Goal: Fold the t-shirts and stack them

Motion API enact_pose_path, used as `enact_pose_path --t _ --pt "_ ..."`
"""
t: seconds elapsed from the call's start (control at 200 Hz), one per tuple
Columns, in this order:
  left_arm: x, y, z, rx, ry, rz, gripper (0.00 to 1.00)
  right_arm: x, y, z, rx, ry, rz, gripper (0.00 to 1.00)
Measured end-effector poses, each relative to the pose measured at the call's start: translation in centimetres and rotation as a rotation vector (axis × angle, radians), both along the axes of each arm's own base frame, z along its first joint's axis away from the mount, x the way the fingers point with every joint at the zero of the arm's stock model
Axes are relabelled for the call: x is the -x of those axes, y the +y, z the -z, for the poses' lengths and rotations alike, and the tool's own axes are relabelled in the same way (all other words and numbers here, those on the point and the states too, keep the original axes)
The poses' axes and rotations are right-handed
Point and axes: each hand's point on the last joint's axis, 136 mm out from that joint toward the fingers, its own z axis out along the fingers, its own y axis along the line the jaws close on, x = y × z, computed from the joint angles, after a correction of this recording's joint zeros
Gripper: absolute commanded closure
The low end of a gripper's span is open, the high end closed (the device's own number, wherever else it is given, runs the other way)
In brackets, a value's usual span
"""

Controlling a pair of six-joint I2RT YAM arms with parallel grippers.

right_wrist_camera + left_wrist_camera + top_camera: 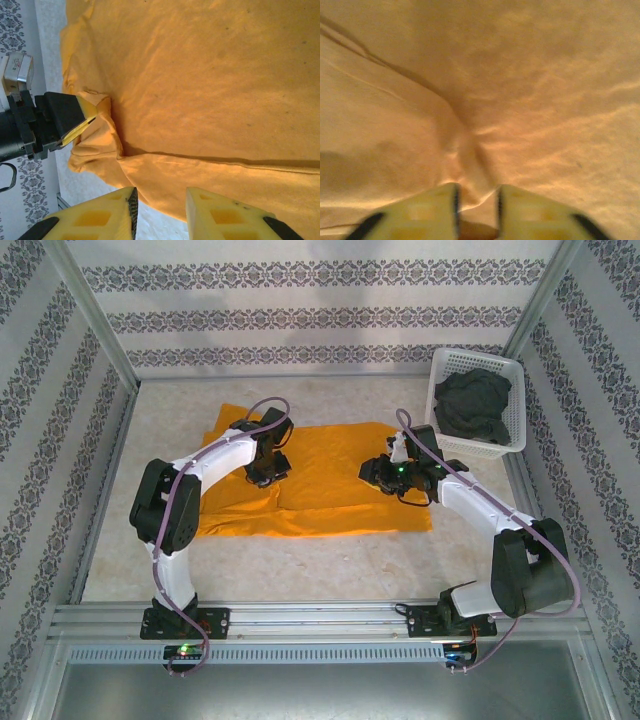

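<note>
The orange-yellow t-shirt (pixel 330 490) lies spread across the middle of the table, its left part folded over itself. My left gripper (pixel 268 472) is down on that left part. Its jaws (pixel 477 200) stand a little apart, and a raised crease of the orange cloth (pixel 470 160) runs between them. My right gripper (pixel 378 472) hovers over the shirt's right part. It is open (pixel 160 205) above the shirt's edge (pixel 165 185), with bare table showing in the gap. The dark grey t-shirt (pixel 470 405) lies crumpled in the basket.
A white lattice basket (pixel 478 353) stands at the back right corner. Metal frame posts and patterned walls close in the table on three sides. In the right wrist view the left gripper's yellow finger (pixel 80 131) touches a bunched corner of the shirt (pixel 95 145).
</note>
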Motion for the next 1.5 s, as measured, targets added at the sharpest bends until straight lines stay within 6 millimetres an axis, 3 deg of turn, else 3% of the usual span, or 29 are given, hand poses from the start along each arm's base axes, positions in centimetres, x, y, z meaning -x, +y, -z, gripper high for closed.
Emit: enact_pose_path --t 0.12,0.19,0.34,0.475,0.54,0.605,0.899,1.179,1.499 --pt "0.5 1.3 -1.1 -0.05 -0.021 -0.006 0.51 0.2 -0.7 0.6 0.021 0.03 0.019 0.66" --pt "1.9 2.7 -2.3 -0.054 -0.044 -0.023 0.52 0.4 -1.9 1.4 0.059 0.065 0.057 0.66" --pt "7.6 9.6 -4.3 -0.046 -0.063 -0.178 0.57 1.4 -6.9 3.0 0.157 0.15 0.229 0.66" --pt "13.4 15.6 -2.5 -0.04 -0.023 -0.392 0.57 3.6 -10.6 4.5 0.237 0.242 0.358 0.65" --pt "15.9 17.3 -1.2 -0.042 0.024 -0.469 0.55 4.6 -11.8 5.3 0.27 0.293 0.397 0.63" --pt "17.2 18.3 -0.3 -0.036 0.057 -0.519 0.52 5.1 -12.8 5.7 0.294 0.325 0.427 0.62" --pt "16.1 18.3 1.3 0.029 0.081 -0.56 0.52 6.9 -15.0 7.6 0.34 0.418 0.503 0.6" --pt "16.8 18.3 3.5 0.014 0.161 -0.551 0.54 8.1 -15.8 8.6 0.372 0.474 0.524 0.58" --pt "16.1 20.4 3.9 -0.094 0.137 -0.516 0.74 8.7 -16.3 10.4 0.389 0.564 0.53 0.58"
